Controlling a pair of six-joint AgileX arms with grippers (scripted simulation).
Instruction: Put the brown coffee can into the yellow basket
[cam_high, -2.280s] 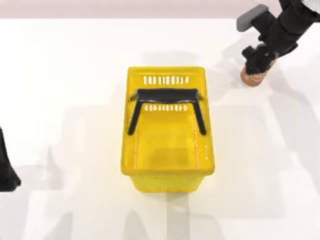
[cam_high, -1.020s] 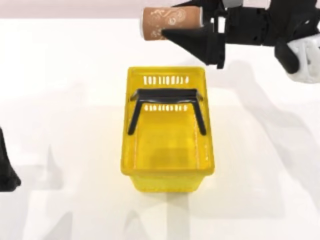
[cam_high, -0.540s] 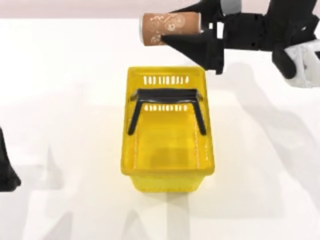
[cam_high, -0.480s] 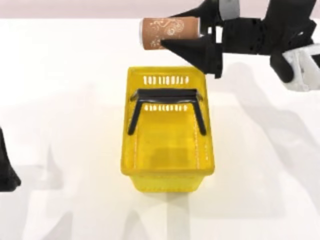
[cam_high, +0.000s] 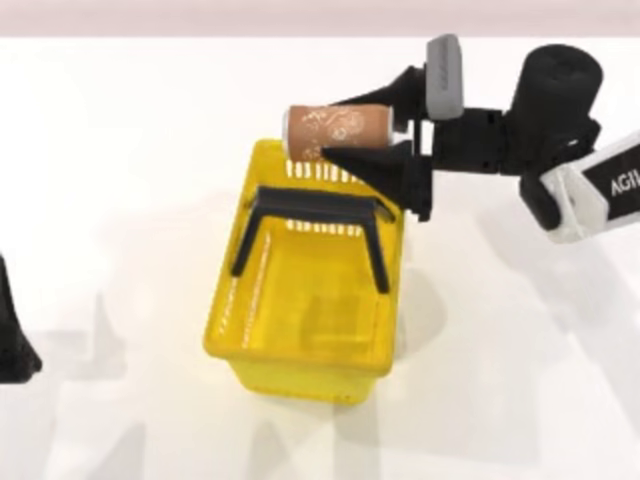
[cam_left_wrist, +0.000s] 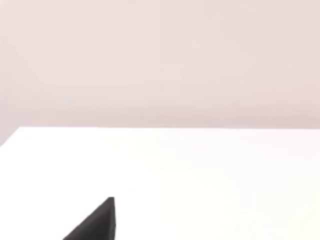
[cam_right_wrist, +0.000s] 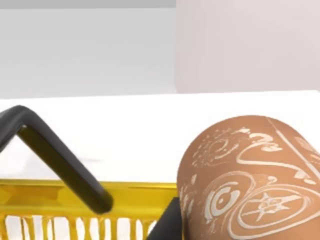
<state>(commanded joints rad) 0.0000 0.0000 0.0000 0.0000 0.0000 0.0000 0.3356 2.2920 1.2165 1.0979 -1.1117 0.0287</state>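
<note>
Top view: the right claw (cam_high: 372, 131) is clamped on the brown coffee can (cam_high: 335, 129), which lies on its side in the air above the far end of the yellow basket (cam_high: 225, 310). One dark finger (cam_high: 385, 168) crosses in front of the can's lower side and the other shows behind its upper edge, so the can's right end is covered by the claw. Whether the lower finger touches the basket's far rim cannot be told from above. The basket sits askew on the white bench (cam_high: 120, 150), its near end turned toward the left, its black handle (cam_high: 310, 205) lying across the far half. The basket's floor is bare yellow. Wide open bench lies to the left of the basket and along the near edge; to the right, the arm's shadow falls on bare bench. The left arm (cam_high: 14, 340) is parked at the left edge, mostly cut off, its claw out of sight.

Left wrist view: only bare bench, a pale wall and a black wedge (cam_left_wrist: 95, 225) at the lower edge, too cut off to identify.

Right wrist view: the can (cam_right_wrist: 250, 185) fills the near corner, cut off by the frame. Beyond it run the basket's yellow slotted rim (cam_right_wrist: 55, 192) and one black bar of the handle (cam_right_wrist: 60, 165)
</note>
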